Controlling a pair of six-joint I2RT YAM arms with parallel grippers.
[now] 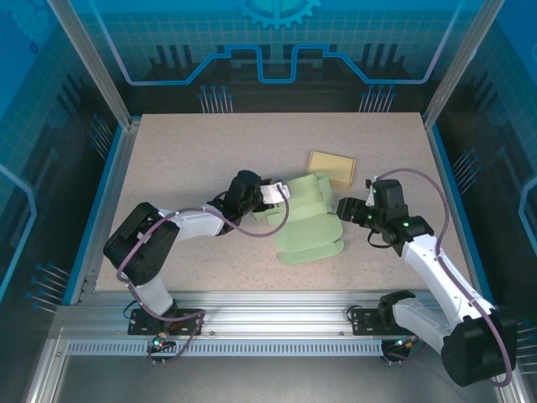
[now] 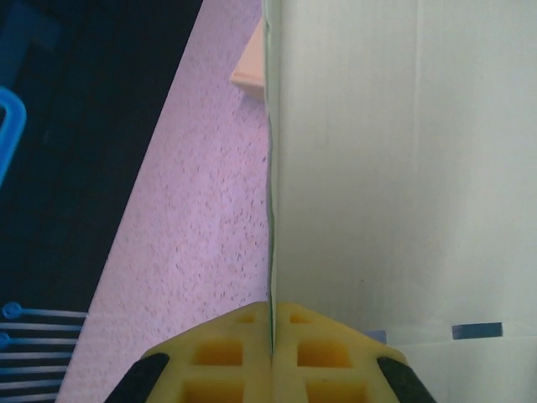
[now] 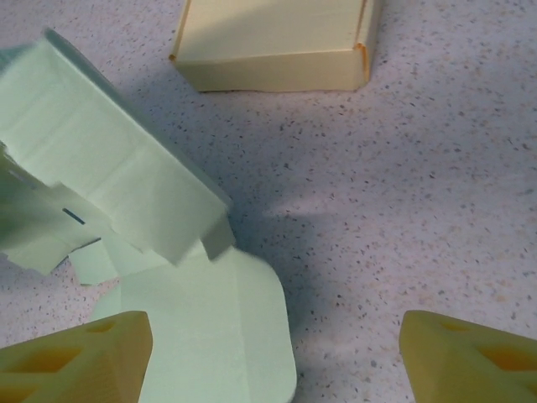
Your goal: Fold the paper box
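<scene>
The speckled, pale counter point(image 1: 193, 151) takes up the middle of the overhead view, framed by metal rails. The left arm point(image 1: 159, 239) reaches in from the near left corner and the right arm point(image 1: 436, 260) from the near right; both point toward the centre.

Between them, a little right of centre, is the paper box point(image 1: 309, 220), a pale green sheet that is only partly folded. Its rounded flap lies flat on the counter on the near side, while the panels on its far and left side stand up off the surface. From the right wrist, the raised panel point(image 3: 109, 168) leans over the flat flap and a small dark slot shows on a lower piece.

Just beyond the green sheet sits a small tan box point(image 1: 332, 167), closed and flat on the counter, near the sheet but apart from it; it also shows at the top of the right wrist view point(image 3: 273, 42).

The left gripper point(image 1: 273, 195) is at the sheet's left edge. Its yellow fingers point(image 2: 243, 353) are pressed together with the thin edge of a paper box panel point(image 2: 403, 168) pinched between them.

The right gripper point(image 1: 348, 207) hovers by the sheet's right side. Its fingers point(image 3: 75, 357) stand wide apart, holding nothing, with the rounded flap below them.
</scene>
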